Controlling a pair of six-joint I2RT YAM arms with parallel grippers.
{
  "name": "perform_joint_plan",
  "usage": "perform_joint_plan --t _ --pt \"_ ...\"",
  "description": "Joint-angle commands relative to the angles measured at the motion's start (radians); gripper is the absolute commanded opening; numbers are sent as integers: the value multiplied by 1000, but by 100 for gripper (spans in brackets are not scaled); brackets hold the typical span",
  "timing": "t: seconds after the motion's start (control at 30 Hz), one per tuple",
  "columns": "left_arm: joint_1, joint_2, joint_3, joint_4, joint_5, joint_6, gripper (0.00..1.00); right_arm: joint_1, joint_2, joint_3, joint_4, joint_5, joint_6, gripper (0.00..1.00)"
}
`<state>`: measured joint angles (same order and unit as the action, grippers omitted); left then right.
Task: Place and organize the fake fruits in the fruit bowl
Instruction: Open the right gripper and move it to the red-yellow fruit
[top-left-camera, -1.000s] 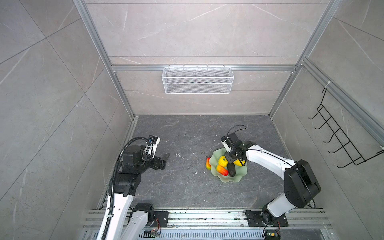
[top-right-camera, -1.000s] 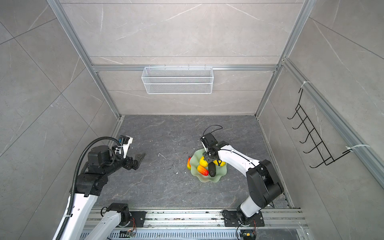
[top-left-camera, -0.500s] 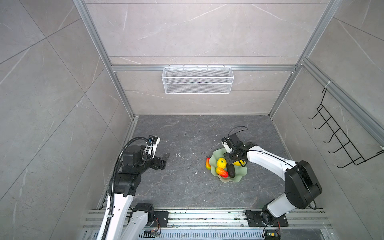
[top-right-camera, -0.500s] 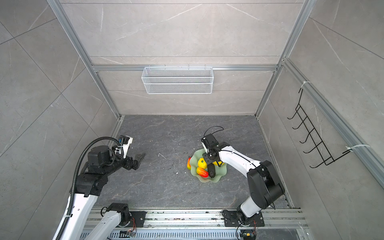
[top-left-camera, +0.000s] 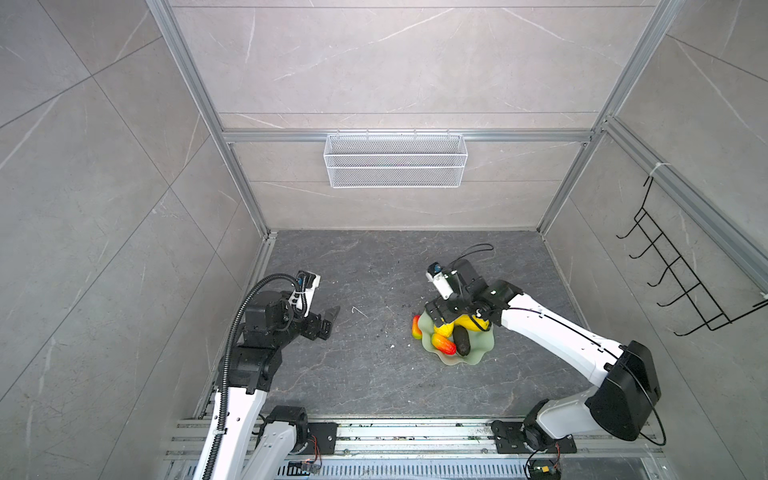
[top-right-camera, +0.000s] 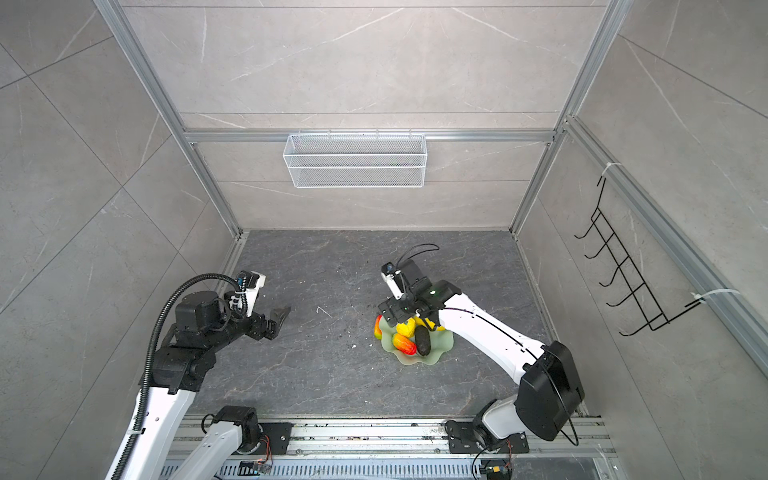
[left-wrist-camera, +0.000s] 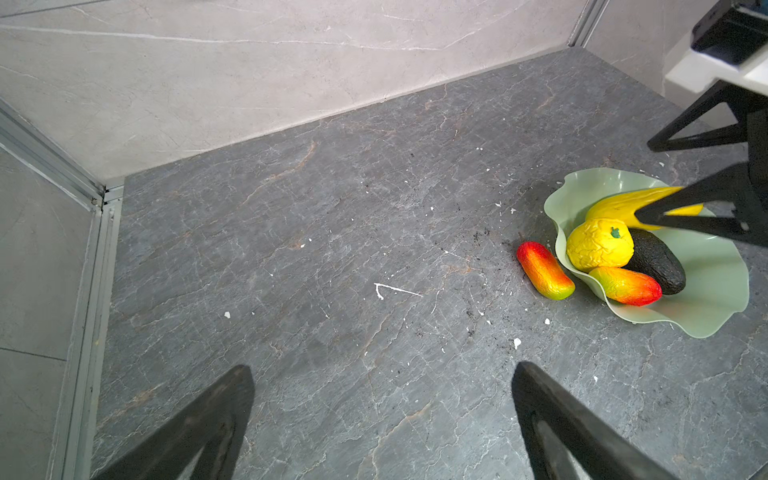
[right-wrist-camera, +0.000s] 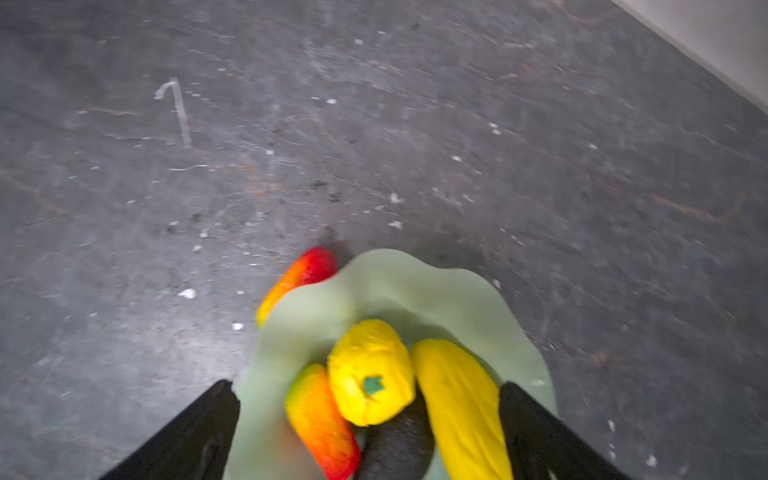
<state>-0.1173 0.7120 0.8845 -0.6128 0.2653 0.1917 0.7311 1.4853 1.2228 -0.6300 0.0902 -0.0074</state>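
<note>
- Desk (top-left-camera: 353, 374) carries the fruit bowl (top-left-camera: 482, 347).
- Right hand (right-wrist-camera: 368, 388) hangs over the bowl, spread wide, empty.
- Left hand (left-wrist-camera: 382, 368), well apart from the bowl, gapes empty.
- Inside the bowl: long yellow fruit (left-wrist-camera: 615, 205), dark oval (left-wrist-camera: 658, 264), bumpy citrus (left-wrist-camera: 596, 249), one mango (left-wrist-camera: 627, 286).
- Second mango (left-wrist-camera: 544, 270) lies just outside the rim.

White mesh basket (top-left-camera: 395, 166) hangs on the back wall — black hook rack (top-left-camera: 681, 259) at right.

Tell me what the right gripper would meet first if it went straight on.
Probably the bumpy yellow citrus in the fruit bowl: it lies directly ahead of the open right gripper, though depth is unclear.
</note>
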Motion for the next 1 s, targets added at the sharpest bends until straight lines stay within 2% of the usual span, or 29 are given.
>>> perform_joint_plan --t 0.0,0.17,0.3,0.53,0.97 --pt "4 -5 36 11 11 -2 100 92 68 38 17 -27 19 100" --pt "4 -8 34 12 9 -2 100 157 161 58 98 -95 65 100" --pt "4 -10 34 11 8 -2 100 204 239 97 107 -102 108 100" --pt "5 -12 34 11 9 -1 100 205 307 116 107 -96 204 100" --pt "4 -14 33 11 8 0 100 203 378 146 60 -59 301 100"
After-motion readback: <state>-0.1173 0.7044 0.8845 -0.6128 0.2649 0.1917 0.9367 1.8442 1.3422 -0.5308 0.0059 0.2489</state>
